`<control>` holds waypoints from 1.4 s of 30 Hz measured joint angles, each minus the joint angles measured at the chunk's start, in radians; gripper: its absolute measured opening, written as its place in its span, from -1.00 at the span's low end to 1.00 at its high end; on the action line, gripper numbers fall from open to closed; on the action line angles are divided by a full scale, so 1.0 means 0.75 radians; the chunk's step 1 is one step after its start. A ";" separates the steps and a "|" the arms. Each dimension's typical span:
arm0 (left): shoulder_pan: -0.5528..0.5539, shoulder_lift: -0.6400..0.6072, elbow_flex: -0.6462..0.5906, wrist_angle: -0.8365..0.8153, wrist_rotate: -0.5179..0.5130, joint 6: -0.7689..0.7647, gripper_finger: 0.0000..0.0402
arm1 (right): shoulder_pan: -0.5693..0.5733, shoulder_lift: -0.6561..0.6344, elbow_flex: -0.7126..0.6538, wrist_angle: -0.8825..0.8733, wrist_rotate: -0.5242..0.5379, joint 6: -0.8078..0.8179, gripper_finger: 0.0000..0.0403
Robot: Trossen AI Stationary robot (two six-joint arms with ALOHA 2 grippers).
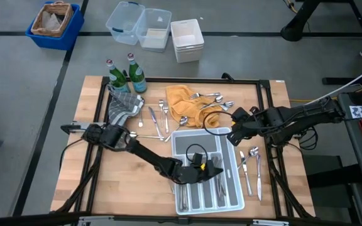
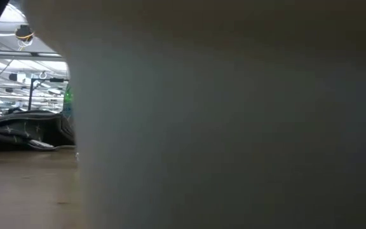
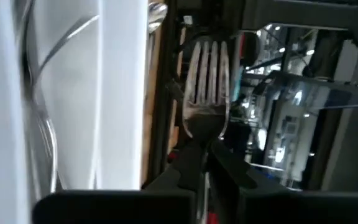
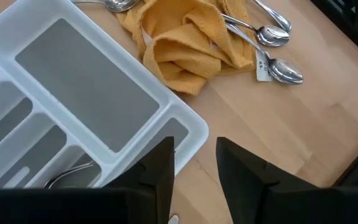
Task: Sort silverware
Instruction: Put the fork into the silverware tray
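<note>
The white compartmented tray [image 1: 175, 139] lies at the table's near middle, with some silverware [image 1: 219, 188] in its long slots. My left gripper [image 1: 215, 169] reaches over the tray from the left and is shut on a fork [image 3: 207, 87]. My right gripper [image 4: 194, 163] hovers open above the tray's far right corner [image 4: 185, 127] with nothing between its fingers. Loose silverware lies flat right of the tray [image 1: 250, 166] and left of the yellow cloth [image 1: 159, 119]. Spoons [image 4: 272, 36] rest on and beside that cloth [image 4: 179, 43]. My left gripper pinches the fork between its two fingers just behind the head, at the neck [image 3: 202, 135]. The fork lies along the fingers, and its tines [image 3: 209, 62] stick out past the fingertips, away from the wrist. The handle is hidden behind the fingers. Beside the gripper stands the tray's wall [image 3: 120, 93].
Two green bottles [image 1: 118, 78] and a grey cloth [image 1: 123, 107] are at the table's far left. Bins stand on the floor beyond the far edge [image 1: 137, 28]. A black frame borders the table [image 1: 266, 113]. The low view is almost filled by a white wall [image 2: 234, 127].
</note>
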 joint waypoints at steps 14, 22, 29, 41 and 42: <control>-0.010 0.035 0.033 -0.306 0.020 -0.196 -0.92 | 0.001 0.001 0.000 0.007 -0.001 0.000 -0.39; -0.008 0.035 0.034 -0.383 0.087 -0.200 -0.92 | 0.003 0.001 0.000 0.006 -0.001 -0.001 -0.39; 0.010 0.035 0.034 -0.397 0.125 -0.199 -0.92 | 0.003 0.001 0.000 0.013 0.000 -0.001 -0.39; 0.058 0.033 0.033 -0.402 0.188 -0.199 -0.49 | 0.003 0.001 0.000 0.048 -0.001 -0.001 -0.39; 0.061 0.033 0.033 -0.396 0.192 -0.199 -0.48 | 0.003 0.001 0.000 0.048 -0.002 -0.001 -0.39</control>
